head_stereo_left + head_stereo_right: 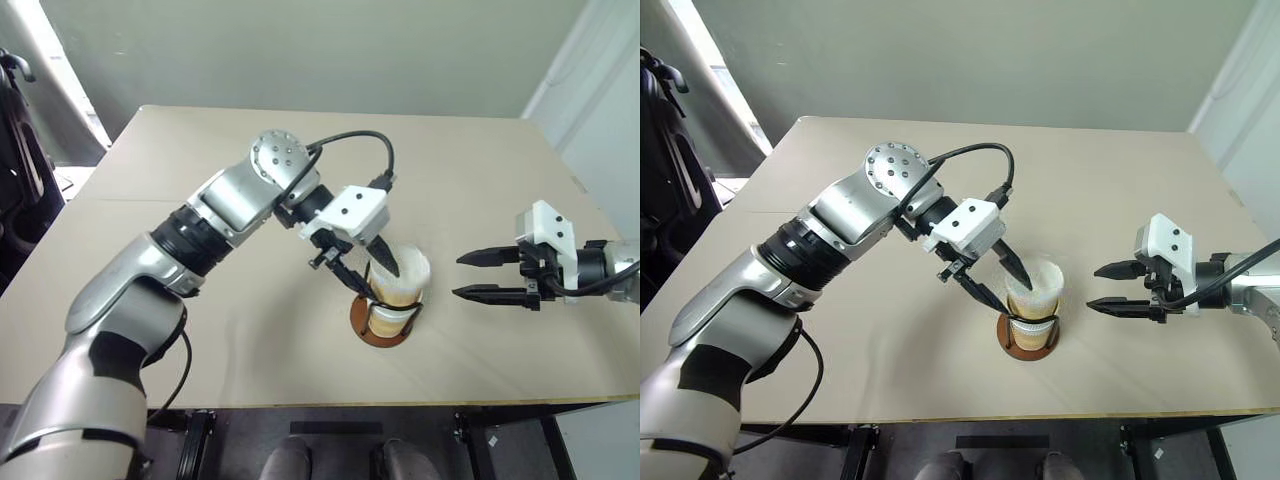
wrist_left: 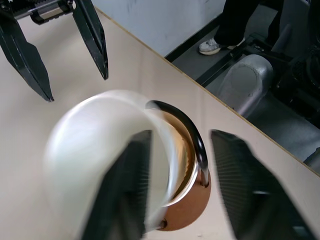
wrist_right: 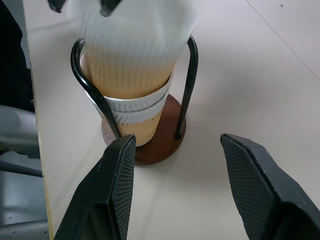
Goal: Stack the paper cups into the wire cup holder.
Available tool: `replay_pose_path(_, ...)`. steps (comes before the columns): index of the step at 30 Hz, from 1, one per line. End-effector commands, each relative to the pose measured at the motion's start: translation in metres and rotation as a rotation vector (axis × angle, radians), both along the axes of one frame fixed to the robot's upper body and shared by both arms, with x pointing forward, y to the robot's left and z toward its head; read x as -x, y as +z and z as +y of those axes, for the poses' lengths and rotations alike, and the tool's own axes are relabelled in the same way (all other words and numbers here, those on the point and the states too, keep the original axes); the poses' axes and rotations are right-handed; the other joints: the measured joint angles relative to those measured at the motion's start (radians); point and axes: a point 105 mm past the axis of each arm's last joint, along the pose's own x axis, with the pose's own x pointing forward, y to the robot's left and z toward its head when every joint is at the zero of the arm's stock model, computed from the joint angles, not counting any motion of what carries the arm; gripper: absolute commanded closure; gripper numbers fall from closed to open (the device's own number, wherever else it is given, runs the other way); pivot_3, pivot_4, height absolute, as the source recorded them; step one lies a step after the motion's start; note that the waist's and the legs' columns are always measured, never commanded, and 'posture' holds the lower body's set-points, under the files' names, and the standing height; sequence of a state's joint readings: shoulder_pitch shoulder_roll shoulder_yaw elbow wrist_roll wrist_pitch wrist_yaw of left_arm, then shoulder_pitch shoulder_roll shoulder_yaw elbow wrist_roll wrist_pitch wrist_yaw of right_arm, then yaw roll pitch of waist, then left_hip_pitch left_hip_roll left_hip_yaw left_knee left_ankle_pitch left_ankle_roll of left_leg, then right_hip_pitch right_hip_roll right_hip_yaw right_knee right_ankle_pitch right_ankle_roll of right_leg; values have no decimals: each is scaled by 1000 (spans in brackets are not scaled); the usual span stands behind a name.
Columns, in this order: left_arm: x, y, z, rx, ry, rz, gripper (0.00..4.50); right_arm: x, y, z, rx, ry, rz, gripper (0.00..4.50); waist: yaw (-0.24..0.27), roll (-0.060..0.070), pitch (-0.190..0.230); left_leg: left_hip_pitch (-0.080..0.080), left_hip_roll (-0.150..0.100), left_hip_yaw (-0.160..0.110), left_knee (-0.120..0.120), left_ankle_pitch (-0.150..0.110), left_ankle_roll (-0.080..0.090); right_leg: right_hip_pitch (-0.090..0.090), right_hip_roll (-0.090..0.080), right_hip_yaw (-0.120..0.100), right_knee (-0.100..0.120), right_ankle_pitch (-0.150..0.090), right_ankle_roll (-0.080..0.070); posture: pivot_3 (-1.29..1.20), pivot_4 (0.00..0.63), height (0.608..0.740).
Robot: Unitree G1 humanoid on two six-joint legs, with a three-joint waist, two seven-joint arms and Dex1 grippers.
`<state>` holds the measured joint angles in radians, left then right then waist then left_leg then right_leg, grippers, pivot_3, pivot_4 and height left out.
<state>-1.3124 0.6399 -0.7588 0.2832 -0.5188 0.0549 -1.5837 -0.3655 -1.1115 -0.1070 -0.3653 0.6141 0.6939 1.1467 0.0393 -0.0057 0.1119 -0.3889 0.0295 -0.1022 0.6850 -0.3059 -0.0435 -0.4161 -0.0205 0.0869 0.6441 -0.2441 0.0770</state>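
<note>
We have the last cup (image 1: 402,272) dropping into the stack in the holder (image 1: 385,330); left gripper (image 1: 366,274) spread astride its rim, right gripper (image 1: 482,275) open nearby. Next: withdraw upward.

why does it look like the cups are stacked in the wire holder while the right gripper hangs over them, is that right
Not quite: the left gripper is the one at the paper cups in the wire cup holder. The right gripper stands open beside the holder, apart from it. The left eye view shows this.
</note>
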Motion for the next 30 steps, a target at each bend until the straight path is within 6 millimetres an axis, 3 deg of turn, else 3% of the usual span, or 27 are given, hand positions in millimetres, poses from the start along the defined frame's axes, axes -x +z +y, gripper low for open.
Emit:
replay_pose_path(1,5,12,-2,11,-46,-28,1024,1,15,0,1,2,-66,1808,0,0,0,0,0,0,0,0,0,0,0,0,0,0,0,0,150,740)
replay_pose_path(4,4,13,-4,29,-45,-28,22,1,16,0,1,1,-69,1808,2,0,0,0,0,0,0,0,0,0,0,0,0,0,0,0,150,740)
replay_pose_path(9,2,22,-6,104,-22,11,22,-1,19,2,-17,-2,-79,1808,3,0,0,0,0,0,1,0,0,0,0,0,0,0,0,0,150,740)
replay_pose_path(15,-16,55,8,324,159,90,22,-9,20,6,-49,-35,-97,1808,3,0,0,1,0,1,1,0,0,0,0,-1,0,0,0,0,150,740)
replay_pose_path(17,-24,63,20,385,242,105,22,-12,17,6,-53,-51,-90,1808,2,0,0,1,0,1,1,0,0,0,1,-1,1,0,0,0,150,740)
replay_pose_path(21,-57,72,69,622,598,145,22,-40,14,1,-84,-158,-140,1808,-11,0,0,5,0,4,-1,0,0,0,1,-1,1,0,1,0,150,740)
replay_pose_path(26,-83,60,111,780,942,132,22,-53,6,-2,-123,-206,-113,1808,-6,0,0,6,1,4,-1,0,0,0,1,-2,1,0,1,0,150,740)
replay_pose_path(30,-88,44,142,856,1158,128,22,-65,1,-2,-151,-235,-118,1808,-6,0,0,6,0,5,-1,0,0,0,1,-3,1,0,1,0,150,740)
